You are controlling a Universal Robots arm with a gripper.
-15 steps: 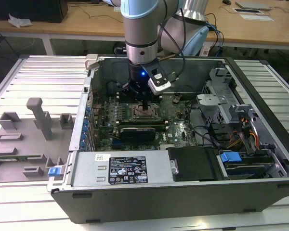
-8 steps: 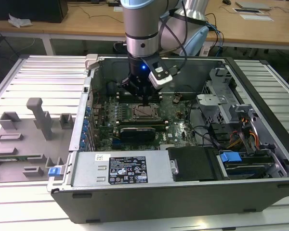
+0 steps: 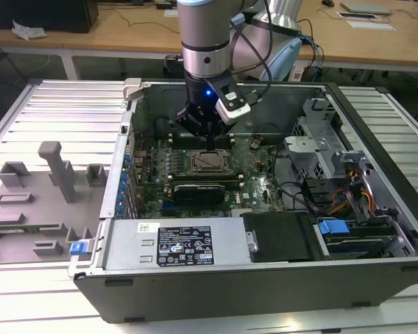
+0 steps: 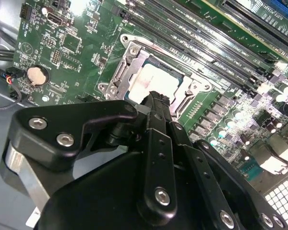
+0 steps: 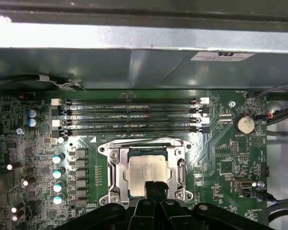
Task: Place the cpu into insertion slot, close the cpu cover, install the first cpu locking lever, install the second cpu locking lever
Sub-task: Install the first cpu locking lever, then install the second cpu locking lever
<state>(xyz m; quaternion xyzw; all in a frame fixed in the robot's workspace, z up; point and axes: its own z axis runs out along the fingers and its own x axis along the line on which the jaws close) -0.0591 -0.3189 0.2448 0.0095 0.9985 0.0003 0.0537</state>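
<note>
A big open computer case lies on the worktop. Inside it is a green board, and the robot arm reaches down into the case over that board. In the middle of the board sits the insertion slot, just beside the long black memory slots. The cpu lies flat in the slot, silvery face up. It is a little longer one way than the other, and its edges line up with the slot's edges. The cpu cover looks like it is down around the chip, with the chip showing through its window. The gripper hangs right above the chip. Its fingers are pressed close together and hold nothing. To do this step well, I think the arm should push softly and straight down, and keep off the bare chip and the tiny parts near the slot.
</note>
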